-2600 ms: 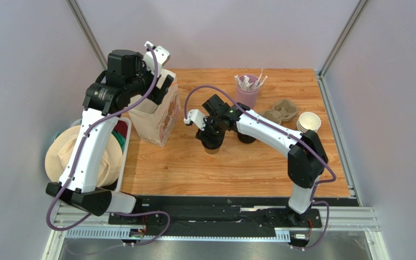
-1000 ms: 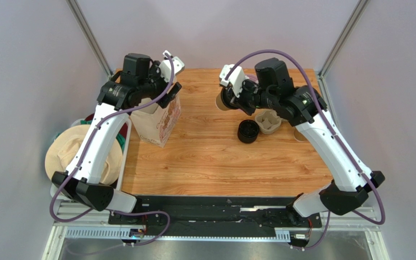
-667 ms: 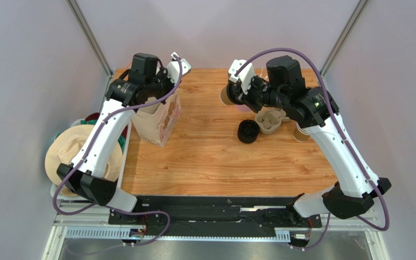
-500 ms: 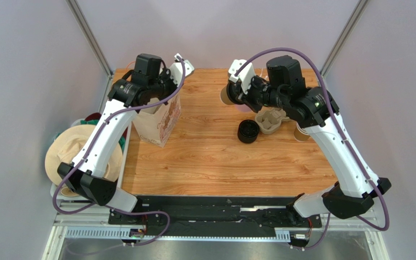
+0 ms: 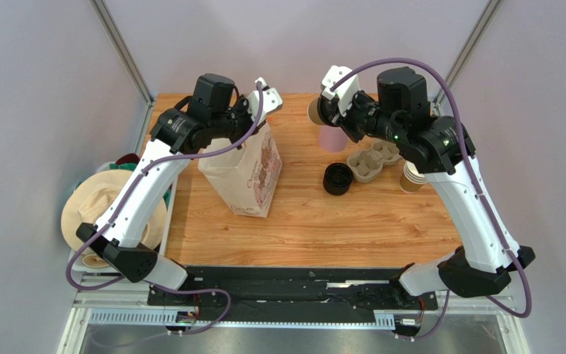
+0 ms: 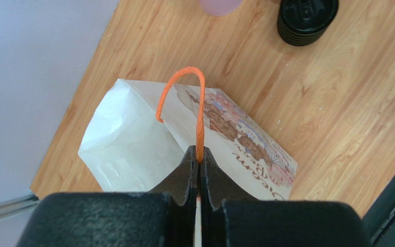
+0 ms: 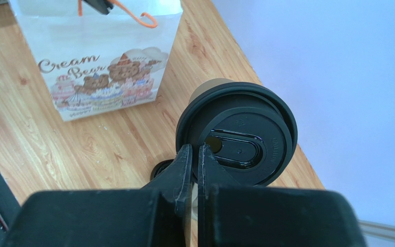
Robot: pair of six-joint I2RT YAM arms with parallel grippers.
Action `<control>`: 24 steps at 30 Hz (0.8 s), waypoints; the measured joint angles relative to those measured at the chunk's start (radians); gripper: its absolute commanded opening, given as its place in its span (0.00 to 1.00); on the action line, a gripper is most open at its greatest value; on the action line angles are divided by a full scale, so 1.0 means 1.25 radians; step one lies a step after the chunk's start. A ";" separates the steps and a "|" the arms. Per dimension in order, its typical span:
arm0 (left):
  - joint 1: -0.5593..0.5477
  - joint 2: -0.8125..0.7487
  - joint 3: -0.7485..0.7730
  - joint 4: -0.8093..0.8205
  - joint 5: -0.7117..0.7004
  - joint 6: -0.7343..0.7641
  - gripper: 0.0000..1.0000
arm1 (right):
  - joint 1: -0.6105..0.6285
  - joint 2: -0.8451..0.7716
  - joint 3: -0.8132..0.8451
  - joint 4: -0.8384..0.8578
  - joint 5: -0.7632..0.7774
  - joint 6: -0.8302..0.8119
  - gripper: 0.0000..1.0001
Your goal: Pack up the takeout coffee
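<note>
Left wrist: twisted orange handle (image 6: 200, 110) of paper bag (image 6: 130, 149), pinched in left pincer (image 6: 198, 153). Right wrist: takeout coffee (image 7: 211, 85), round black lid (image 7: 246, 128), clamped by right pincer (image 7: 195, 152).

Right gripper (image 7: 194, 152): fingers nearly together, pinching the edge of the black lid (image 7: 241, 134) on the takeout coffee (image 7: 204, 90). The cup lies tilted, with the lid face towards the camera and the kraft body showing just past it. Ahead and left of the fingers the paper bag (image 7: 101, 56) stands upright on the wooden table (image 7: 45, 144), "Cream Bear" print facing the gripper. Its orange handle (image 7: 145, 20) is up, and a black piece (image 7: 99, 5) cropped by the frame edge sits on it. A dark round item (image 7: 159, 167) lies beneath the cup, mostly hidden. Lilac wall (image 7: 313, 67) to the right.
</note>
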 measured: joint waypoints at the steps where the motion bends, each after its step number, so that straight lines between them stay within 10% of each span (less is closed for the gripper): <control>1: -0.007 0.000 0.004 -0.004 0.006 -0.002 0.00 | -0.002 0.000 0.002 0.003 0.006 0.001 0.00; 15: -0.117 -0.002 -0.015 -0.029 0.038 -0.018 0.00 | -0.029 -0.021 0.003 0.020 0.052 0.011 0.00; 24: -0.153 -0.005 -0.019 -0.034 0.056 -0.023 0.52 | -0.029 -0.029 0.019 0.028 0.078 0.032 0.00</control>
